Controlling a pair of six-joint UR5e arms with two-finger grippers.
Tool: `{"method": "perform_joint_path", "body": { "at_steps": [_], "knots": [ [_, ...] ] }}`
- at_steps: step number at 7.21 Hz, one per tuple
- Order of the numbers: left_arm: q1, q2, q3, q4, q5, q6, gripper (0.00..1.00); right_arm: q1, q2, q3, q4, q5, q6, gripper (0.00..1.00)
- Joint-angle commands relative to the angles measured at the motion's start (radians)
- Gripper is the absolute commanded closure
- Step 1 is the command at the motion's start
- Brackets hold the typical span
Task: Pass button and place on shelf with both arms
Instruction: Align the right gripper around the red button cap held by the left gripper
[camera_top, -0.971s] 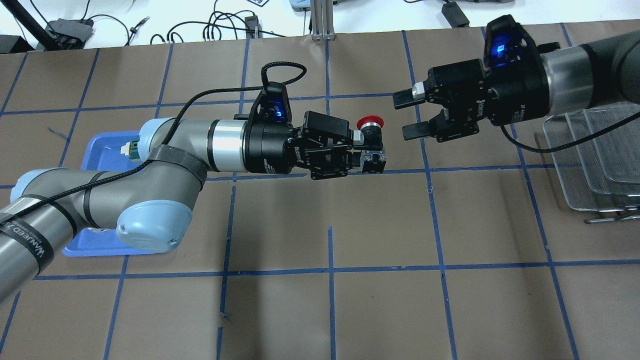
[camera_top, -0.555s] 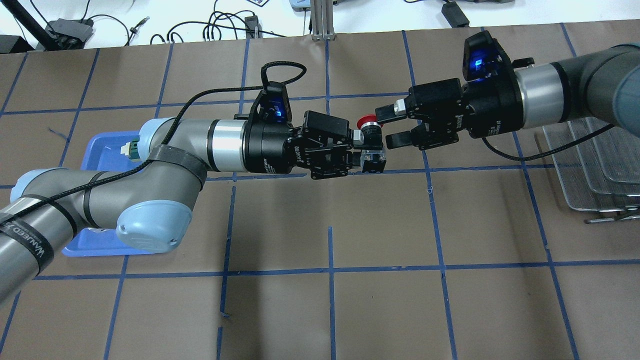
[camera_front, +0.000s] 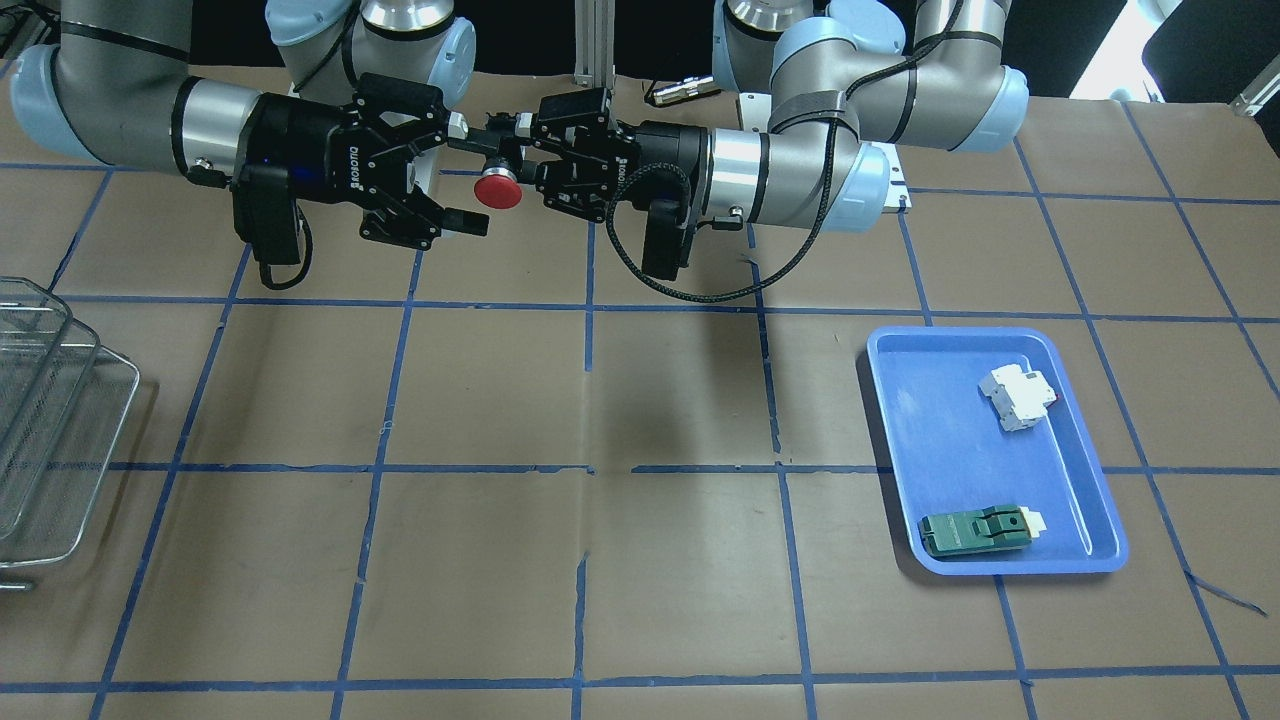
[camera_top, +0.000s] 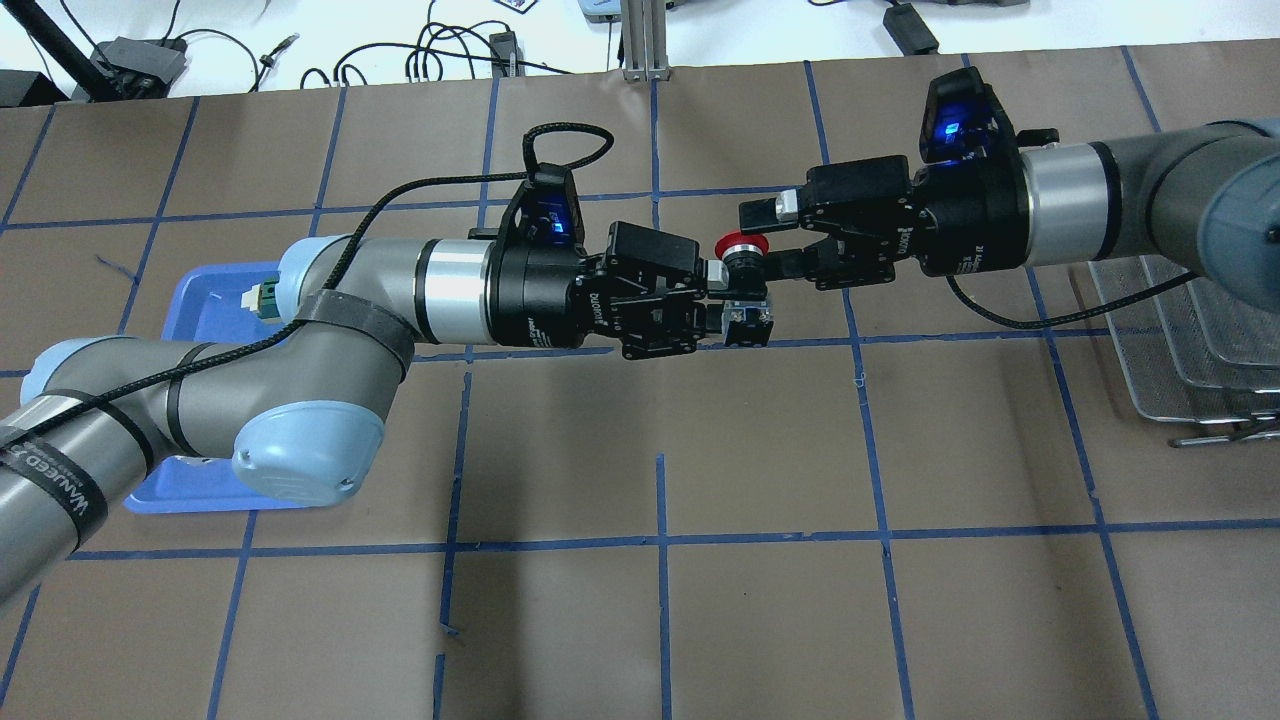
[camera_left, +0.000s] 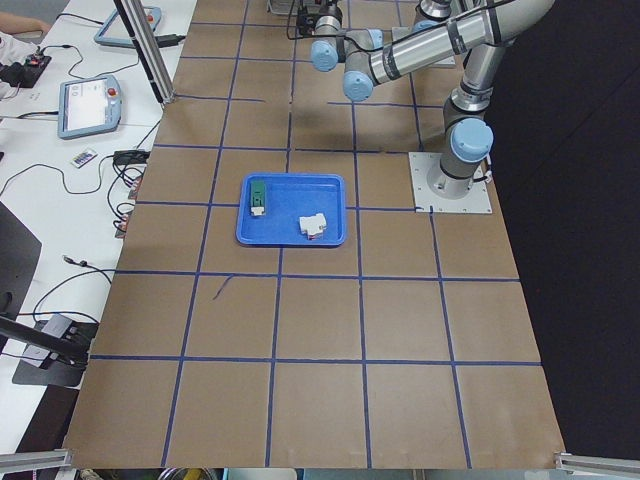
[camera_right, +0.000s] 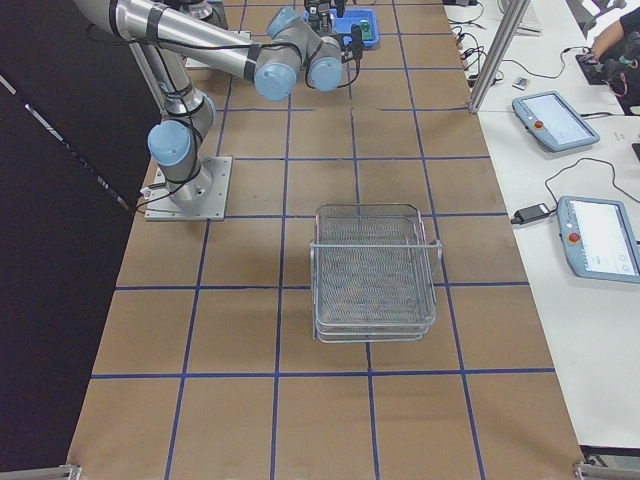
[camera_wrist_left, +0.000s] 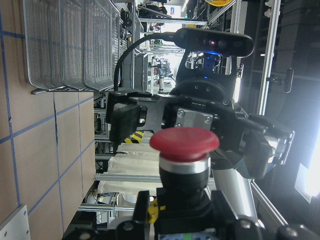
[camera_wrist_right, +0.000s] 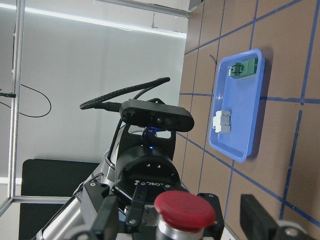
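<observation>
Red-capped button (camera_top: 740, 246), blk body, in L tool (camera_top: 722, 297).

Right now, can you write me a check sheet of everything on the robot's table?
Surface: table covered in brown paper with blue tape squares; no spills seen.
Job's things: red button held up in the air by its base; wire-mesh shelf at the robot's right end, top basket empty.
Clutter: blue tray holding a white breaker block and a green flat module.
Pincers: left pincer shut on the button; right pincer open, one finger on either side of the red cap.
Cables: left arm's black cable and right arm's black cable loop below the wrists.
Surroundings: teach pendants on the white side bench.
</observation>
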Motion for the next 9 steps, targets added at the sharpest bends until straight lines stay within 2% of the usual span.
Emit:
{"method": "perform_joint_path", "body": {
  "at_steps": [1,3,4,7,8,9],
  "knots": [
    [0.000,0.001,0.000,0.000,0.000,0.000,1.00,0.023,0.001,0.001,-0.003,0.026,-0.002,0.18],
    [-0.006,0.001,0.000,0.000,0.000,0.000,1.00,0.049,0.001,0.001,-0.009,0.027,0.000,0.18],
    [-0.006,0.002,0.000,0.000,0.000,0.000,1.00,0.049,0.003,0.001,-0.010,0.027,-0.005,0.24],
    [-0.006,0.001,0.000,0.000,0.000,0.000,1.00,0.049,0.009,0.000,-0.024,0.026,-0.014,0.29],
    [-0.006,0.001,0.000,0.000,0.000,0.000,1.00,0.044,0.010,-0.002,-0.018,0.017,-0.020,0.27],
    [-0.006,0.001,0.000,0.000,0.000,0.000,1.00,0.041,0.010,0.000,-0.012,0.007,-0.018,0.19]
  ]
}}
